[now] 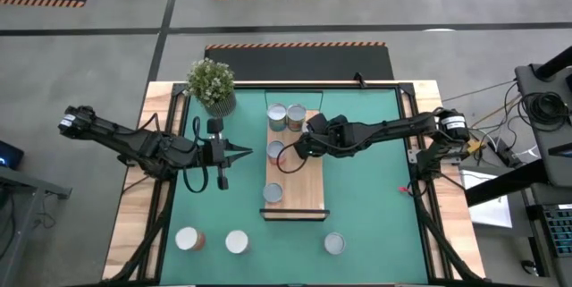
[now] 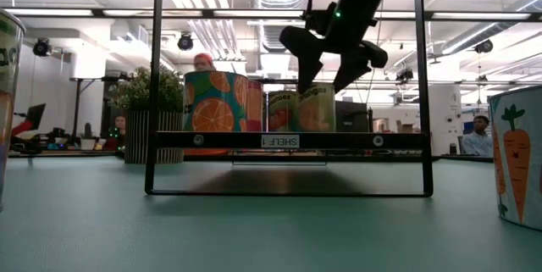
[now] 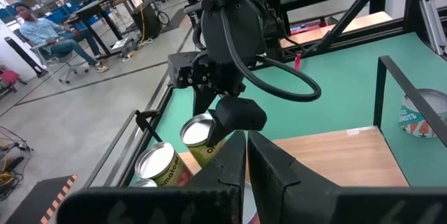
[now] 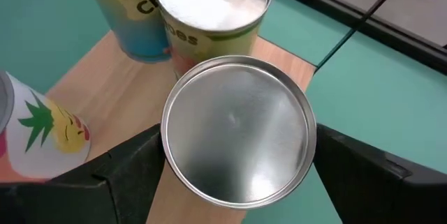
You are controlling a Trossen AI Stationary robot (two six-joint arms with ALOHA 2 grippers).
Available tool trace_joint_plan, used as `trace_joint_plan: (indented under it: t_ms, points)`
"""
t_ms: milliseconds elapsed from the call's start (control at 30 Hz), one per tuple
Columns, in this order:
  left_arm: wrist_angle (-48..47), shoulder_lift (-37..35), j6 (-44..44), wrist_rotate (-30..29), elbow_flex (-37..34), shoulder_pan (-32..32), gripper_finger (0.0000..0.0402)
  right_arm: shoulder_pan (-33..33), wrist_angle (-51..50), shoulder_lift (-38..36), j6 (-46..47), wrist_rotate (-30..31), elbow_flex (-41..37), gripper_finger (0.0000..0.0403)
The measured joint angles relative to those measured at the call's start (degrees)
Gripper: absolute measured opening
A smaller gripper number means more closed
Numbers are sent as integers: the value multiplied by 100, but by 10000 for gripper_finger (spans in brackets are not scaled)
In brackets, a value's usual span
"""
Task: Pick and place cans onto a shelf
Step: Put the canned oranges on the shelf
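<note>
Silver-topped can, plain round lid, sits on the light-wood shelf near its far end, just beside two more cans at that end. The right claw straddles it, fingers apart on either side. The left claw, fingers together, hovers off the shelf's left edge over the worktop.

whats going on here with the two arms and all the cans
The right gripper is over the shelf, its fingers on either side of a silver-topped can beside two cans at the far end. Five cans stand on the shelf, three more on the green mat in front. The left gripper waits beside the shelf, fingers shut.
</note>
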Motion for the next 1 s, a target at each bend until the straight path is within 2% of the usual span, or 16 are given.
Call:
trace_joint_plan:
  t_ms: [233,700,900,1000]
  points:
    - [0,0,0,1,0,2,0,2,-50,-2,-43,-93,51,362]
    - [-14,0,0,1,0,2,0,2,-153,-79,-518,-24,578,364]
    - [-44,0,-2,1,0,0,0,-24,-828,-79,-814,-6,1098,363]
    - [-44,0,-20,1,0,0,0,-120,-1227,-83,-1092,-92,1398,350]
